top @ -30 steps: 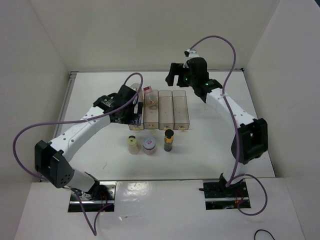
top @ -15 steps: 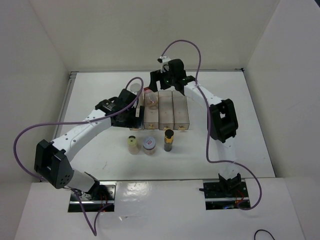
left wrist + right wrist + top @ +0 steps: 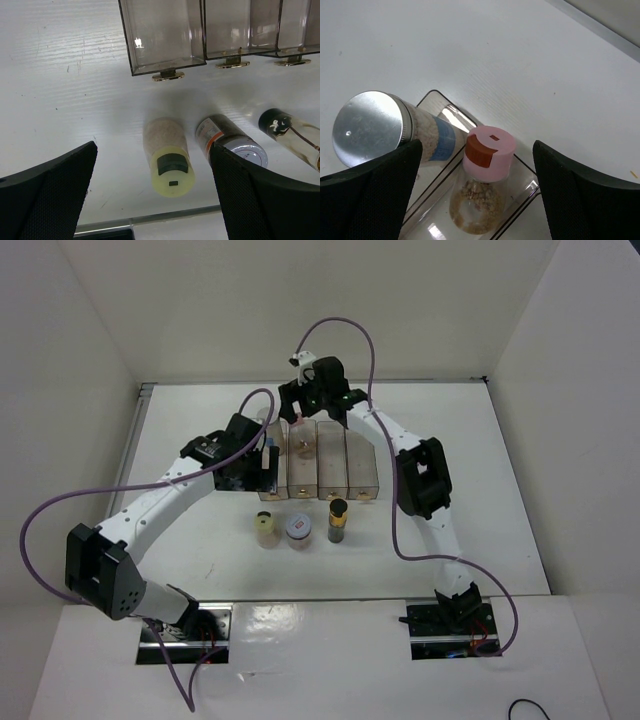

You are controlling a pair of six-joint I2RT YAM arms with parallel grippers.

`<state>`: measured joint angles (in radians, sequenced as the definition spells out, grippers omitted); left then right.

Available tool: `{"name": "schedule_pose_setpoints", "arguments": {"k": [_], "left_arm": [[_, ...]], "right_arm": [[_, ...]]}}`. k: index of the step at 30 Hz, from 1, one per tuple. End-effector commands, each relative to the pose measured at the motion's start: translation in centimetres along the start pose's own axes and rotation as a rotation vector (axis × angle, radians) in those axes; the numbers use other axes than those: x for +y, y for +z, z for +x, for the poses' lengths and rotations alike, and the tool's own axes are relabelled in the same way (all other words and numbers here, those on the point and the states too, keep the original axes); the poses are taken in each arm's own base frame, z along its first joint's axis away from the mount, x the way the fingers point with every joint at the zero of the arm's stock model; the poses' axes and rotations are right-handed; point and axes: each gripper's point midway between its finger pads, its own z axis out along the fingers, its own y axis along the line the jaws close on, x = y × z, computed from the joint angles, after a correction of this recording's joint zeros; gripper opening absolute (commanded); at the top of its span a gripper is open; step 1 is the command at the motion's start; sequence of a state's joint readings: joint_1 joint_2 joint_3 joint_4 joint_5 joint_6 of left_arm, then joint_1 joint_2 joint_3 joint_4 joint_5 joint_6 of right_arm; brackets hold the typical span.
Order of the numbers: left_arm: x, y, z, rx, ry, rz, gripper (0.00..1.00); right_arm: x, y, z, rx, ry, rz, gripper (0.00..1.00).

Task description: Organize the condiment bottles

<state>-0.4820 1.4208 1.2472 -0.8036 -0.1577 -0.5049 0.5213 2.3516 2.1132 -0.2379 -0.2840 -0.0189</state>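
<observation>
The left gripper (image 3: 153, 145) hangs with its fingers (image 3: 55, 195) spread wide and released, gripping nothing. It sits at the near left corner of the clear rack (image 3: 362, 465). Below the gap between them, three of the condiment bottles stand in a row on the white table (image 3: 500, 500), just in front of the rack. The yellow-capped bottle (image 3: 169, 170) sits almost midway between the fingers. The squat red-rimmed jar (image 3: 232, 145) is just beside it, under the right-hand finger's inner edge. The slim dark black-capped bottle (image 3: 287, 132) is further along, outside the gap. None of the three touches the fingers; they are well below them.

The right gripper (image 3: 477, 143) is over the far end of the rack, and its fingers (image 3: 590, 200) are also wide apart and hold nothing. The pink-capped bottle (image 3: 489, 147) lies tilted inside the rack, directly beneath the opening between them and clear of both. The tall white bottle with the grey cap (image 3: 367, 127) stands just beside it, close to the left-hand finger in the wrist view. I cannot tell whether that finger touches it, nor where the rack's divider runs between the two bottles.
</observation>
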Motion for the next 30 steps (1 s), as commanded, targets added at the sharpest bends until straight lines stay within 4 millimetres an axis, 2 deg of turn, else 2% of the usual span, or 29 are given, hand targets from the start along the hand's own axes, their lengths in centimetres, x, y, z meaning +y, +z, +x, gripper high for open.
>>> {"name": "schedule_pose_setpoints", "arguments": {"k": [1,7,14,17,21,23,25,27,30], "left_arm": [[0.2,-0.3,-0.1,-0.004,-0.011,0.004,1.0],[0.0,0.2,0.2,0.016,-0.008,0.005,1.0],[0.0,0.4,0.6,0.029,-0.007,0.009,1.0],[0.0,0.6,0.7,0.037,-0.006,0.005,1.0],[0.0,0.6,0.7,0.037,-0.006,0.005,1.0],[0.0,0.6,0.7,0.037,-0.006,0.005,1.0],[0.0,0.6,0.7,0.037,-0.006,0.005,1.0],[0.2,0.8,1.0,0.045,0.004,0.002,1.0],[0.2,1.1,1.1,0.054,0.005,-0.002,1.0]], "right_arm": [[-0.5,0.7,0.0,0.006,-0.025,0.039,0.95],[-1.2,0.6,0.2,0.015,-0.023,0.079,0.95],[-1.1,1.5,2.2,0.05,-0.004,0.06,0.92],[-1.1,1.7,2.0,0.047,-0.004,0.06,0.9],[-1.3,2.4,2.9,0.065,0.009,0.06,0.88],[-1.2,2.2,2.0,0.051,0.006,0.06,0.87],[-1.4,2.6,2.7,0.066,0.01,0.06,0.84],[-1.4,2.7,1.9,0.047,0.005,0.06,0.83],[-1.4,2.9,2.1,0.056,0.007,0.06,0.78]]}}
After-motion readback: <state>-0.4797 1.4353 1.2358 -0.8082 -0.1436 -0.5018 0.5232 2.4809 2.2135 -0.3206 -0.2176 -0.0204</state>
